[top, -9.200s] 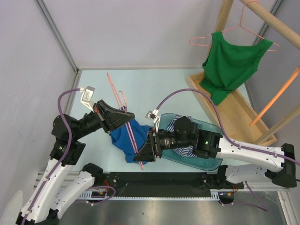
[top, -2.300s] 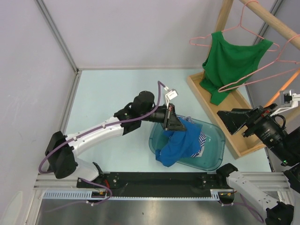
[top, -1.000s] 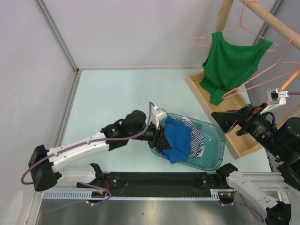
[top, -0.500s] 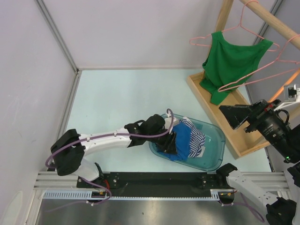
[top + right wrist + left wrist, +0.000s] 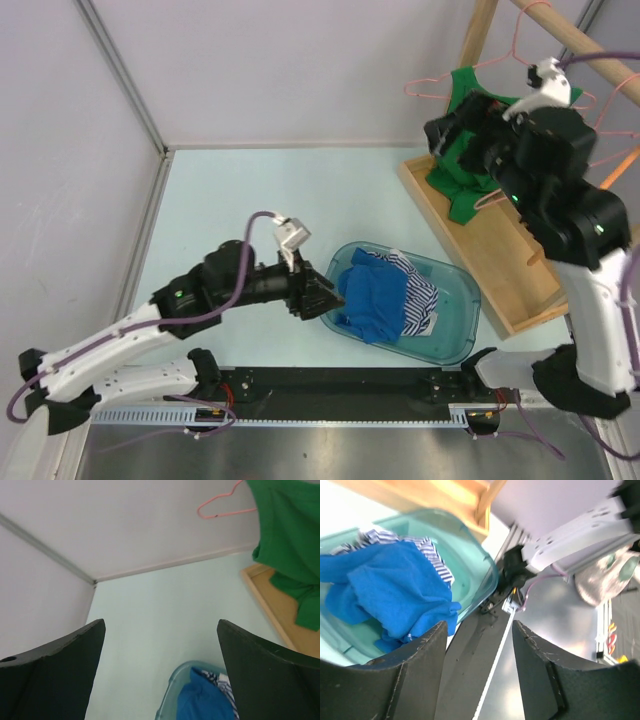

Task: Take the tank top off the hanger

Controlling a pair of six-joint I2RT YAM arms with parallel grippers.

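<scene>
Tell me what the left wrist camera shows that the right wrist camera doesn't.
Only the left wrist view shows the black rail at the table's near edge and a white arm segment beyond it. Only the right wrist view shows the green tank top, the pink hanger poking out beside it, and the wall corner. Both show the teal bin, the blue garment lying in it, and part of the wooden tray.
</scene>
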